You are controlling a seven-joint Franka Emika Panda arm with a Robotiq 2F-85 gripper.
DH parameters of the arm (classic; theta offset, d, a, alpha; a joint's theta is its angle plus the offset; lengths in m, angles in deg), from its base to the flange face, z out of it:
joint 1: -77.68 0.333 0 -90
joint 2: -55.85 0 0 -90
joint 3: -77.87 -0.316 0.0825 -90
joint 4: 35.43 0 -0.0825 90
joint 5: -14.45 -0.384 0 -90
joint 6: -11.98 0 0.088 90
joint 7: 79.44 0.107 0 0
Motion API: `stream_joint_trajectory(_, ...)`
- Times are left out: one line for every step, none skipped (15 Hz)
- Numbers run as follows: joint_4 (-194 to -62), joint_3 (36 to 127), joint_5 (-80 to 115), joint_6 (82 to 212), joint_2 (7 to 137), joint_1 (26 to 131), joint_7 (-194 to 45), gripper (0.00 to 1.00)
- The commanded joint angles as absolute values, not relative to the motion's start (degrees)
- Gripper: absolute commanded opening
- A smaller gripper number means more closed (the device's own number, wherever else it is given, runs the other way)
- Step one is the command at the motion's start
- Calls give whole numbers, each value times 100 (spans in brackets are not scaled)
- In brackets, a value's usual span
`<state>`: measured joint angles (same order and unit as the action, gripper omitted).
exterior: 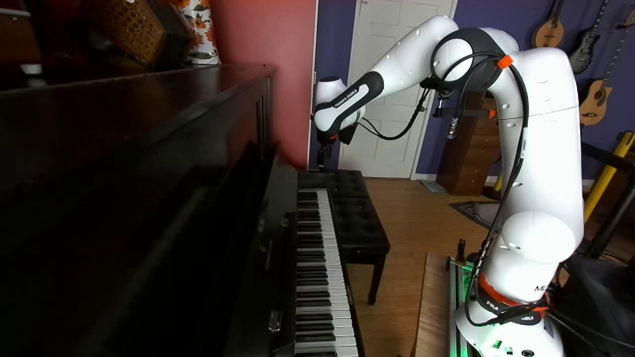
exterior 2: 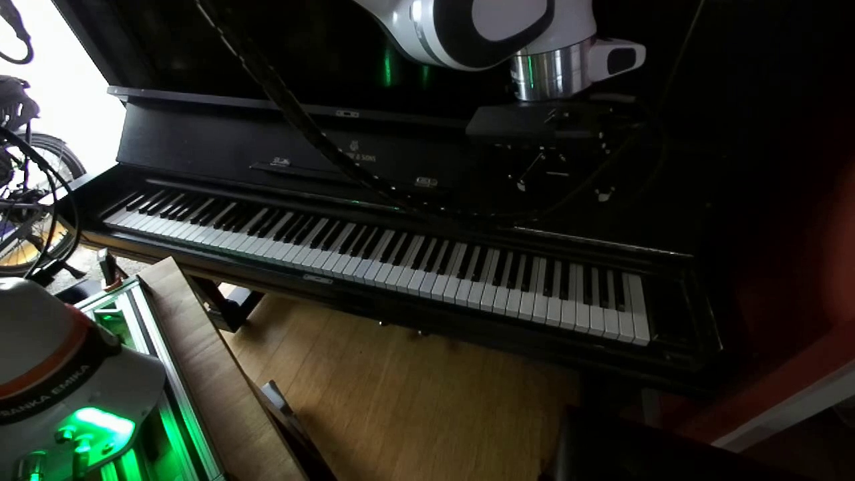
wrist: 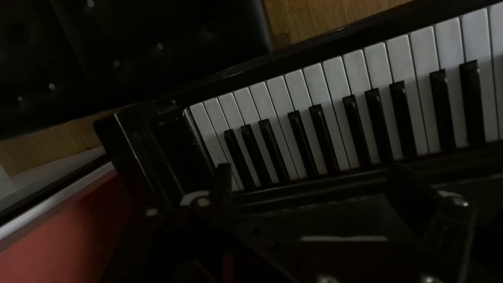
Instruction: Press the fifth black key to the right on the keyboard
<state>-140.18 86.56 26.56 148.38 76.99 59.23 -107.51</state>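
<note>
The keyboard, a long row of white and black keys, belongs to a dark upright piano seen in both exterior views. My gripper hangs above its right-hand end, before the dark fallboard and apart from the keys. In the wrist view the gripper stands open, its fingers wide apart and nothing between them. That end of the keyboard lies at left there, with black keys in groups of three and two. Counted from it, the fifth black key is the second of the pair, unobstructed.
A black padded bench stands by the keyboard's far end. The piano's fallboard rises behind the keys. Beyond the end block is a red wall. A dark cable loops across the piano front. A wooden board lies beside the robot's base.
</note>
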Motion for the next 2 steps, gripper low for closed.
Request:
stream_joint_trajectory(-14025, 8689, 2638, 14819, 7691, 5951, -10766, 100)
stream_joint_trajectory(-14039, 8690, 2638, 14819, 7690, 5953, -10766, 100)
